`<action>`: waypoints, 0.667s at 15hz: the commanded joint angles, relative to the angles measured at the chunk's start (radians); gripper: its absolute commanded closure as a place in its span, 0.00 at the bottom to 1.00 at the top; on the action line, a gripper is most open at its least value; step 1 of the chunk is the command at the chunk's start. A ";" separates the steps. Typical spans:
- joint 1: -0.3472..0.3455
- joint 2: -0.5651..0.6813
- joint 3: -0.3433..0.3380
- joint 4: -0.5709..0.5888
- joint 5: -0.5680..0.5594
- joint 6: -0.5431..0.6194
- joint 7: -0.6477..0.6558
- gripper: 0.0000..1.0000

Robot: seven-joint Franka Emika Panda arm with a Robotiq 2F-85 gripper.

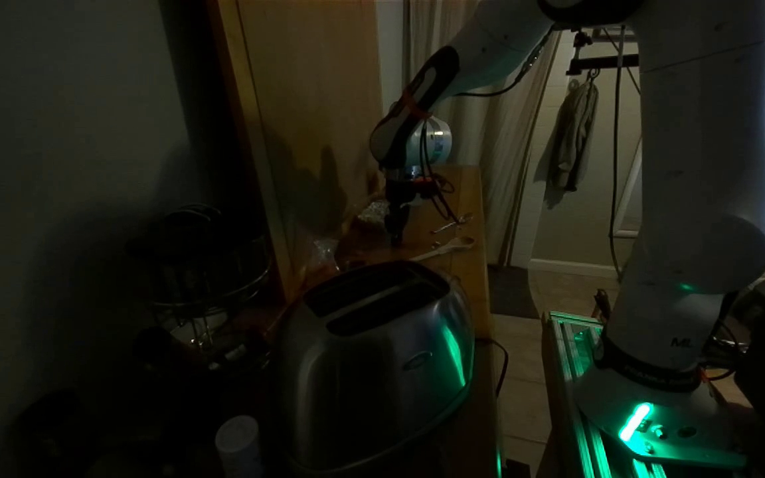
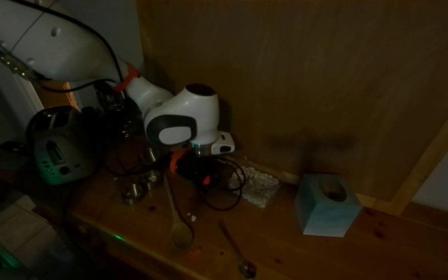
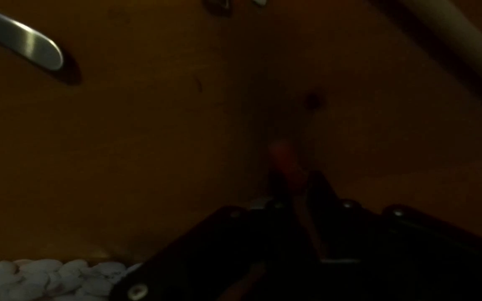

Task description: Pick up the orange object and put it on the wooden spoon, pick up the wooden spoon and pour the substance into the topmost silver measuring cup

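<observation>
The scene is very dark. In the wrist view my gripper [image 3: 296, 179] has its fingertips close together on both sides of a small orange object [image 3: 283, 158], whose end sticks out past the tips. The gripper [image 1: 394, 238] points down low over the table in an exterior view. The wooden spoon [image 2: 181, 235] lies with its bowl toward the table's front edge; it also shows in an exterior view [image 1: 454, 245], and its handle crosses the wrist view's top right [image 3: 460, 35]. Silver measuring cups [image 2: 132, 193] [image 2: 152, 156] stand near the end of the spoon's handle.
A bag of white pieces [image 2: 256, 188] lies beside the gripper along the wooden panel. A metal spoon [image 2: 231, 243] lies nearby. A blue tissue box [image 2: 328, 208] stands further along. A toaster [image 1: 376, 358] stands at the table's other end. Small white bits [image 2: 192, 217] lie by the wooden spoon.
</observation>
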 commanded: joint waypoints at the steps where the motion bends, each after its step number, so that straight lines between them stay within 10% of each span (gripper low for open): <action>1: -0.023 0.020 0.020 0.025 -0.030 0.005 0.024 0.95; 10: -0.009 -0.006 0.008 0.015 -0.091 -0.003 0.060 0.99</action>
